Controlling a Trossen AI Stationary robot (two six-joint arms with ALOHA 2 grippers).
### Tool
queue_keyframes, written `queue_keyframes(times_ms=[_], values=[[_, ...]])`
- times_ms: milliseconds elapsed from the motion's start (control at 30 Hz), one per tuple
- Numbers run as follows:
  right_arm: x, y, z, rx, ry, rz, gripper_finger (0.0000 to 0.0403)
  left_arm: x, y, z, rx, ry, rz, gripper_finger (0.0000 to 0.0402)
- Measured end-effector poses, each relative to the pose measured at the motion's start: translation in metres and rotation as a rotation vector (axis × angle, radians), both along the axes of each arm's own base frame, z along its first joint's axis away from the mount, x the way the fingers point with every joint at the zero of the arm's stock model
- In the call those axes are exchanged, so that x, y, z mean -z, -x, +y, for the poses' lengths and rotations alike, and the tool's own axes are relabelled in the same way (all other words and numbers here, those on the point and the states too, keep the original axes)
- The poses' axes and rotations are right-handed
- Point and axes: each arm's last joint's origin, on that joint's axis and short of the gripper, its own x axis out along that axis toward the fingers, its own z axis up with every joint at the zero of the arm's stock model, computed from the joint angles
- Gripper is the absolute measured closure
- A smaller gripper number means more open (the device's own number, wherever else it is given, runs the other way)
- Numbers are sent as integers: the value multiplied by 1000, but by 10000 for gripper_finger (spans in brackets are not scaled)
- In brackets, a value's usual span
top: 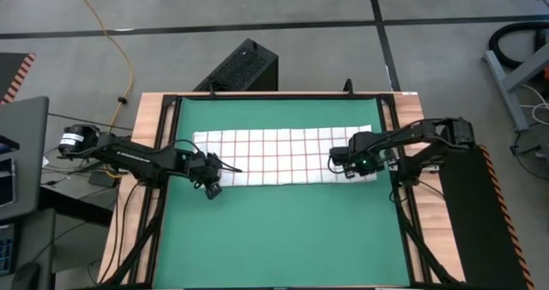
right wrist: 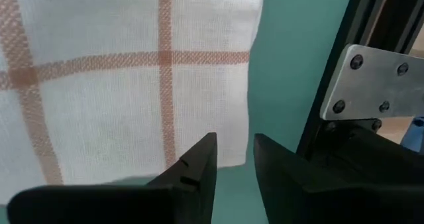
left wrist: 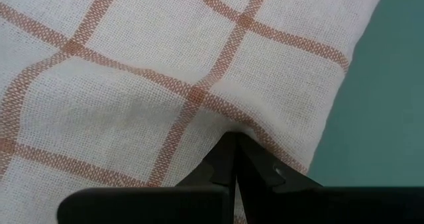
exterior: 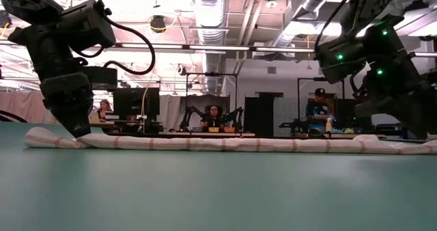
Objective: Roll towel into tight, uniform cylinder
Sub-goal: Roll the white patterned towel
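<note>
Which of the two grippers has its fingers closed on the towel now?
The left gripper: its fingers meet, pinching the towel edge. The right gripper shows a gap between its fingers, holding nothing.

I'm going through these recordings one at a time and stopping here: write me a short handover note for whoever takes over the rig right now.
Left end effector: shut, tips pressed against the towel's near edge at its left end.
Right end effector: open, holding nothing, at the towel's right near corner.
Towel: a long band across the far half of the green mat, its near edge thickened like a fold or first turn.
Done: at most the first turn.
Left: roll the rest into a tight, even cylinder.
</note>
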Motion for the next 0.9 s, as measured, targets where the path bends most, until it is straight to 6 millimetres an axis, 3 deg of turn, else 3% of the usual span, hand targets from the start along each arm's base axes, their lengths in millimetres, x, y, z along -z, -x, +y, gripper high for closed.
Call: queue_keyframes(times_ms=[367,700,900], values=[[6,-1,-9,53,-52,6,285,0,0,0,43,-21,4,400],[33,-6,-16,46,-189,150,287,0,0,1,72,-44,7,400],[42,-11,-16,11,-255,127,303,0,0,1,70,-43,7,400]])
